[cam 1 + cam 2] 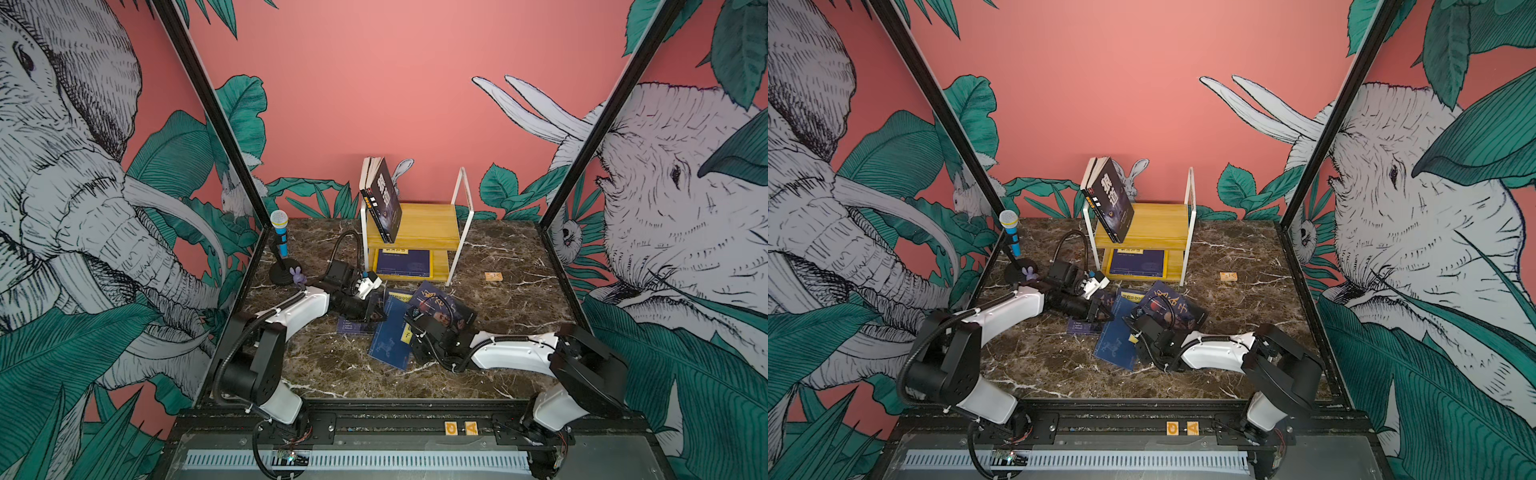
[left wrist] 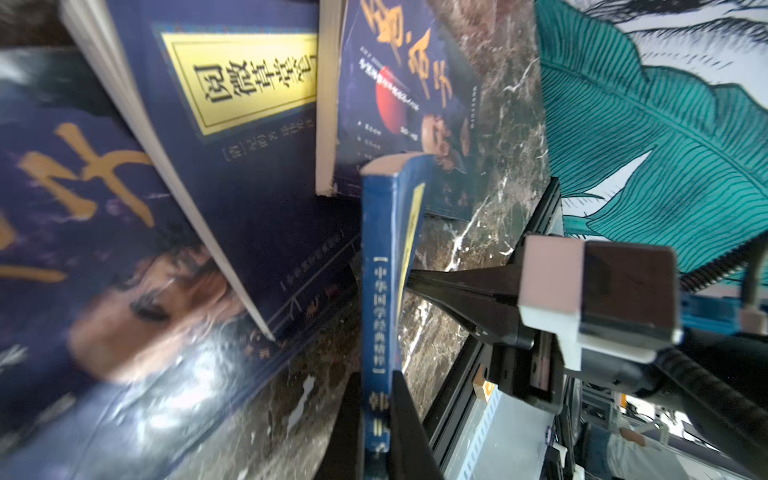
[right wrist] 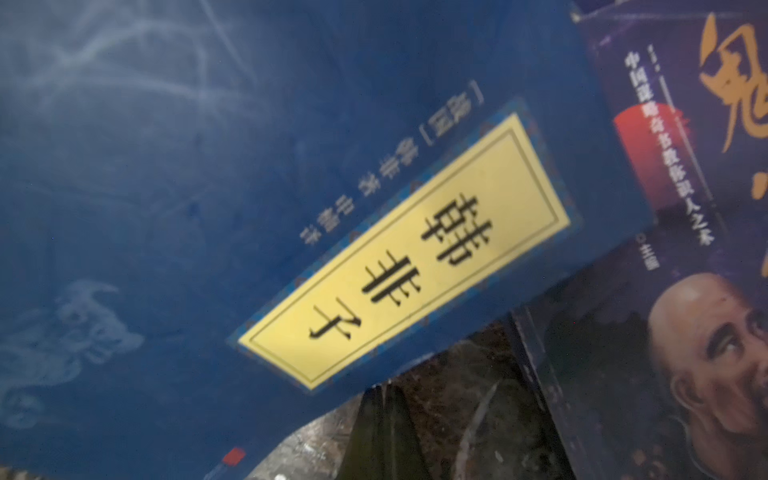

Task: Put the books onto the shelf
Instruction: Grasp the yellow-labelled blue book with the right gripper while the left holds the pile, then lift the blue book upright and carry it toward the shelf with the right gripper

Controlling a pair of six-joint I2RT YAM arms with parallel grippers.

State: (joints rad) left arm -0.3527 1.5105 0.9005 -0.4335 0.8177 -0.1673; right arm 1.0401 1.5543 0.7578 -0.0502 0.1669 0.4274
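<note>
around blue book [image 2: 377,291] spine, left gripper [image 2: 376,386]

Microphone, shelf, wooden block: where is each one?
Microphone [image 1: 279,218]: in a top view, grey head.
Shelf [image 1: 432,224]: in a top view, bare upper board.
Wooden block [image 1: 493,276]: in a top view, top face.

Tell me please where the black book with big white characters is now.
In a top view, the black book stands tilted on the top board of the shelf, at its left end, beside another book.
</note>
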